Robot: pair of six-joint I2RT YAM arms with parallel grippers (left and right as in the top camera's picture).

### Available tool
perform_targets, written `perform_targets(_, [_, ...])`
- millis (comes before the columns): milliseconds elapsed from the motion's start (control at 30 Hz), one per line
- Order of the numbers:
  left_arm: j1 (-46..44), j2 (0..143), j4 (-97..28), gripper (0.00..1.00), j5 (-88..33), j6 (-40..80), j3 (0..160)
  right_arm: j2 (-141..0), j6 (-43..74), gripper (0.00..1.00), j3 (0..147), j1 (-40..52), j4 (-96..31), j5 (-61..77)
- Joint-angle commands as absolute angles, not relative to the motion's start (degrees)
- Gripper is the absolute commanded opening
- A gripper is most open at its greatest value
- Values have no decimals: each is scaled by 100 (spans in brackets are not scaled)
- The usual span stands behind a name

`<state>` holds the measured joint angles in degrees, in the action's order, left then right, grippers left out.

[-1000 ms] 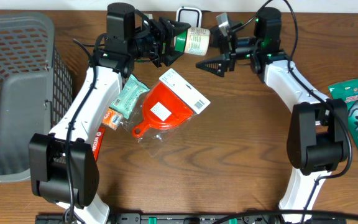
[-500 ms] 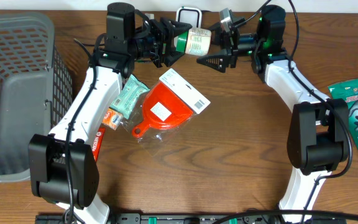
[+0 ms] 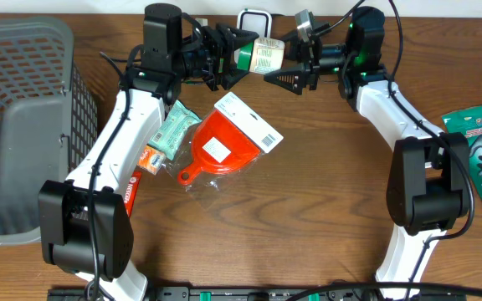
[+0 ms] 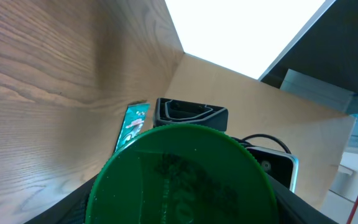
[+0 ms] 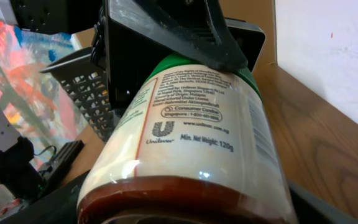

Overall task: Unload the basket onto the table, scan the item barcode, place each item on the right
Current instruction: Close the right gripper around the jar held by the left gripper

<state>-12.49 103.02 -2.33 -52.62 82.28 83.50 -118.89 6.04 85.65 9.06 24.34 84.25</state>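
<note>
The scan looks not yet done. At top centre of the overhead view, the left gripper [image 3: 238, 57] is clamped on the lid end of the green-lidded jar with a cream printed label [image 3: 264, 56], holding it sideways just before the white-rimmed black scanner [image 3: 253, 18]. The right gripper [image 3: 285, 57] straddles the jar's base; I cannot tell whether it has closed on it. A barcode shows at the right edge of the label side seen; turning it seems left.

The brown wooden table [image 3: 308, 192] carries a grey mesh basket [image 3: 15, 125] at left and a red plastic scoop in clear wrap [image 3: 220, 146] at centre. A white wall backs it.
</note>
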Motion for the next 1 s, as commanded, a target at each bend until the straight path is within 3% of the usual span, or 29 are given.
perform_targets(0, [-1223,10116,-185,7,-5181,8149,8444,-11896,513,79,8619,893,2528,8691])
perform_targets(200, [-1223,10116,-183,7,-5181,8152,8444,-11896,558,81,8619,923,2637,8707])
perform_targets(600, [-1223,10116,-183,7,-5181,8147,8444,-11896,587,70,8619,1037,2639,8707])
perform_targets(967, [-1223,10116,-185,7,-5183,8064,8444,-11896,963,54,8619,1122,2816,8685])
